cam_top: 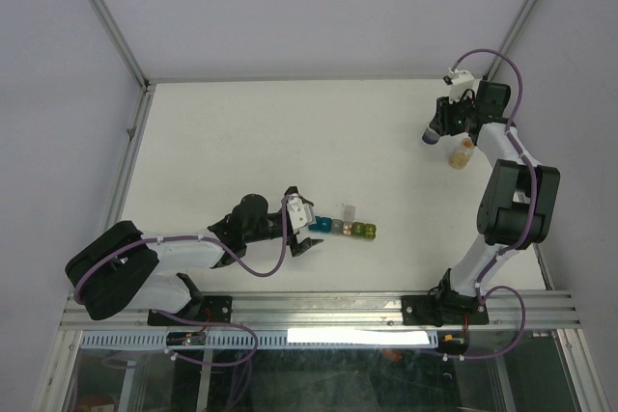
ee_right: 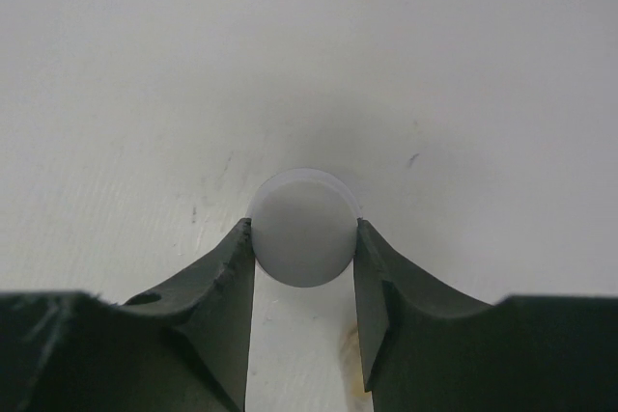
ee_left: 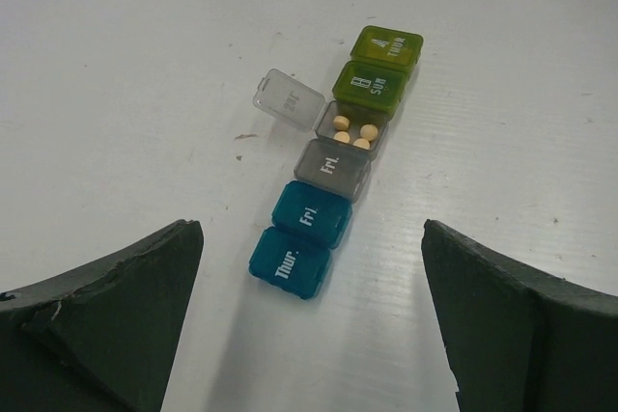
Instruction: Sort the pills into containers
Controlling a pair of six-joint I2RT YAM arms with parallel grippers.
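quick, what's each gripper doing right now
left gripper: open, holding nothing
right gripper: closed on the white-capped bottle

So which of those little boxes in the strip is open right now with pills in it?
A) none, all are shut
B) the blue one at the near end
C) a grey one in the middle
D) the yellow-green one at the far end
C: the left wrist view shows a grey compartment mid-strip with its clear lid flipped open and four pale round pills inside; every other lid is closed.
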